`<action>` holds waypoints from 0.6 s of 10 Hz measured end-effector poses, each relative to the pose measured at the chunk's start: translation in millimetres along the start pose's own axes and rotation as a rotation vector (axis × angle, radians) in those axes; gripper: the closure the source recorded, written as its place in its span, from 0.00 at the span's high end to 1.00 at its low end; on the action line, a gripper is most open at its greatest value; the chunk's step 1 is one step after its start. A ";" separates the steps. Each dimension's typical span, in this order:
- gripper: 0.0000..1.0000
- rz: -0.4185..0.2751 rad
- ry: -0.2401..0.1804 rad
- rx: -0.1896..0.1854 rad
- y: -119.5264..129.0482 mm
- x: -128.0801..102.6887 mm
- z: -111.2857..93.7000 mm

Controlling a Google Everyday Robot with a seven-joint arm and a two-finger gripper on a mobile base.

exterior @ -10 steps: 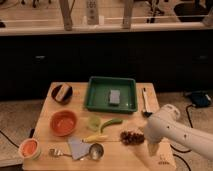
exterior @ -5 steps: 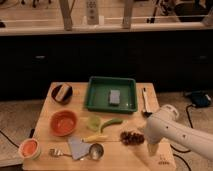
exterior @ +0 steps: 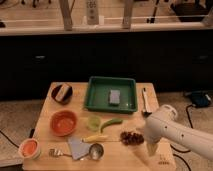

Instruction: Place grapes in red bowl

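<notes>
The grapes (exterior: pixel 131 137) lie as a small dark reddish-purple bunch on the wooden table (exterior: pixel 45 112), right of centre near the front. The red bowl (exterior: pixel 64 122) sits empty at the left, wide and orange-red. My white arm comes in from the lower right, and the gripper (exterior: pixel 151 149) hangs just right of the grapes, a little lower in the view, apart from them. It holds nothing that I can see.
A green tray (exterior: pixel 97 100) with a grey block stands at the back centre. A dark bowl (exterior: pixel 62 93) is at back left, a small orange cup (exterior: pixel 29 148) at front left. A green pepper (exterior: pixel 111 123), yellow fruit (exterior: pixel 95 138), green cup, metal cup and utensils lie around.
</notes>
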State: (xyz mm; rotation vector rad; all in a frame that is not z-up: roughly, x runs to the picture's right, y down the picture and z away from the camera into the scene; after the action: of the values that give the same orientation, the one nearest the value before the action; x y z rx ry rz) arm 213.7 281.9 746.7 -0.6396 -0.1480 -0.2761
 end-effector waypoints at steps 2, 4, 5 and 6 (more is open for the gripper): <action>0.80 -0.010 -0.002 -0.002 -0.7 -1.2 1.5; 0.80 -0.019 -0.003 -0.003 -0.8 -1.3 2.7; 0.80 -0.025 -0.005 -0.004 -1.0 -2.1 3.7; 0.80 -0.033 -0.006 -0.004 -1.7 -3.2 4.4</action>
State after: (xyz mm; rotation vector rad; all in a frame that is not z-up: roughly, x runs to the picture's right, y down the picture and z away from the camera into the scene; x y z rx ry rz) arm 210.0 283.9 750.5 -0.6428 -0.1643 -0.3060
